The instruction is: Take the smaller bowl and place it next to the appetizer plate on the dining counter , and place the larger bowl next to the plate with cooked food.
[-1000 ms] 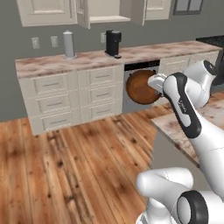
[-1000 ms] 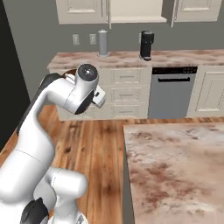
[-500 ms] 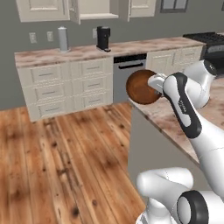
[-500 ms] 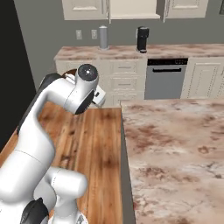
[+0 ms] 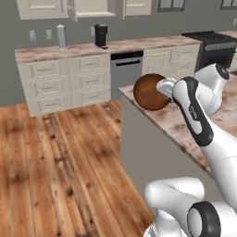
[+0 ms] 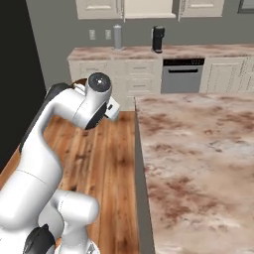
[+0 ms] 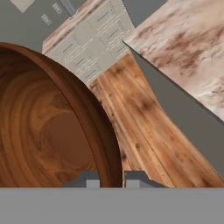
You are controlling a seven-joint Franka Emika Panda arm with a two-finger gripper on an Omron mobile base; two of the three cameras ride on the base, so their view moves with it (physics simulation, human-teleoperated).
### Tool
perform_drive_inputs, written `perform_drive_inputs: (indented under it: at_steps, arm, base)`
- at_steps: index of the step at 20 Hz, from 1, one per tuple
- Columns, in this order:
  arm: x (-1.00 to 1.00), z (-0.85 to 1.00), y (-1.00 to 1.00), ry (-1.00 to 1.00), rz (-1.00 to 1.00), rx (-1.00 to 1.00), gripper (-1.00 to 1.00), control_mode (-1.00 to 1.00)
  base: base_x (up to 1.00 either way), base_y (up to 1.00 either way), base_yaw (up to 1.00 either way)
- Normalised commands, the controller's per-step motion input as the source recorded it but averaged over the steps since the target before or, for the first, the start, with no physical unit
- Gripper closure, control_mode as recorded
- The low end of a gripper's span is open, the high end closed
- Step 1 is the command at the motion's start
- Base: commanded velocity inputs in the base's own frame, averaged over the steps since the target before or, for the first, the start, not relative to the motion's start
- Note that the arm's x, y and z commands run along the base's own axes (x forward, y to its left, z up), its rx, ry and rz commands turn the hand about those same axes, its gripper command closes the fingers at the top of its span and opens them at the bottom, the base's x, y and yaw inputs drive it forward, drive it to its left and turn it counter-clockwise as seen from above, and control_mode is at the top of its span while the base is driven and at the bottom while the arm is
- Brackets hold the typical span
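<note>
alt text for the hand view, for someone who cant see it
A brown wooden bowl with visible grain fills the left side, its rim pinched between the gripper jaws at the bottom. Beyond it lie wooden floor, a corner of the marbled dining counter and cream drawers.

Wood floor (image 5: pixel 55 157), cream cabinets (image 5: pixel 60 85)

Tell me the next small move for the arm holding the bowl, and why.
Probably carry on toward the dining counter before lowering: the gripper is shut on the bowl's rim, held in the air at the counter's corner, and no plate is in sight yet.
</note>
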Motion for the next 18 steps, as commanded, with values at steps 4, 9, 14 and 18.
perform_drive_inputs:
  at_steps: [4, 9, 14, 18]
  arm:
    - [0.00, 0.00, 0.00, 0.00, 0.00, 0.00, 1.00, 1.00]
    - [0.00, 0.00, 0.00, 0.00, 0.00, 0.00, 1.00, 1.00]
    - [0.00, 0.00, 0.00, 0.00, 0.00, 0.00, 1.00, 1.00]
    - [0.00, 0.00, 0.00, 0.00, 0.00, 0.00, 1.00, 1.00]
  base:
    - [-1.00, 0.02, -0.02]
    - [-1.00, 0.00, -0.04]
    - [-1.00, 0.00, -0.02]
    - [-1.00, 0.00, 0.00]
